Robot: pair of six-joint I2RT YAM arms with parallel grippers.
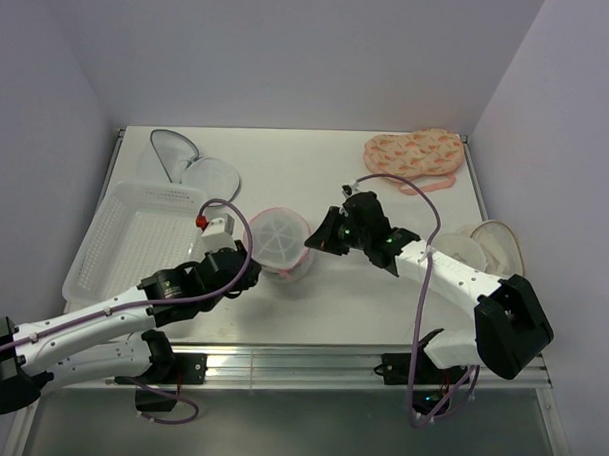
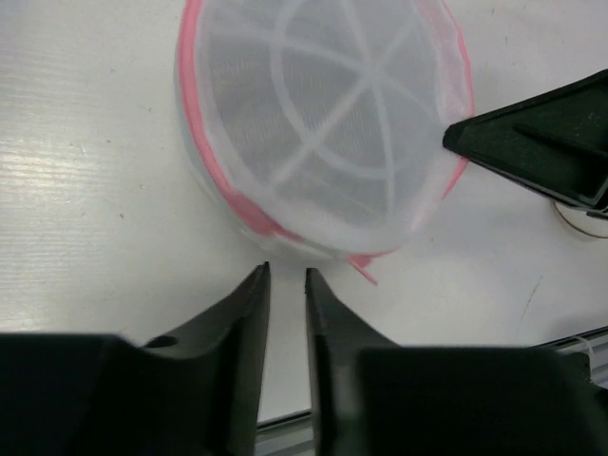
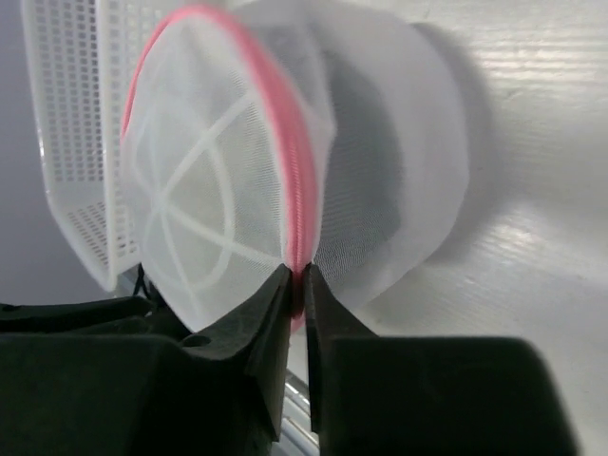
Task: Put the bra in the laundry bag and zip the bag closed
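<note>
The laundry bag (image 1: 281, 237) is a round white mesh pouch with pink trim, standing on its edge mid-table between both grippers. My right gripper (image 1: 316, 238) is shut on its pink zipper edge (image 3: 302, 218) at the bag's right side, the seam pinched between the fingertips (image 3: 285, 285). Just short of the bag's near-left rim, my left gripper (image 2: 286, 275) holds its jaws a narrow gap apart with nothing between them. A small pink tab (image 2: 366, 269) sticks out just beyond them. The bra is not plainly visible; only a dim grey shade shows through the mesh (image 3: 370, 190).
A white perforated basket (image 1: 134, 237) stands left of the bag. A white mesh pouch with grey trim (image 1: 187, 164) lies at the back left. An orange patterned pouch (image 1: 412, 152) lies at the back right, and another pale pouch (image 1: 494, 245) at the right edge.
</note>
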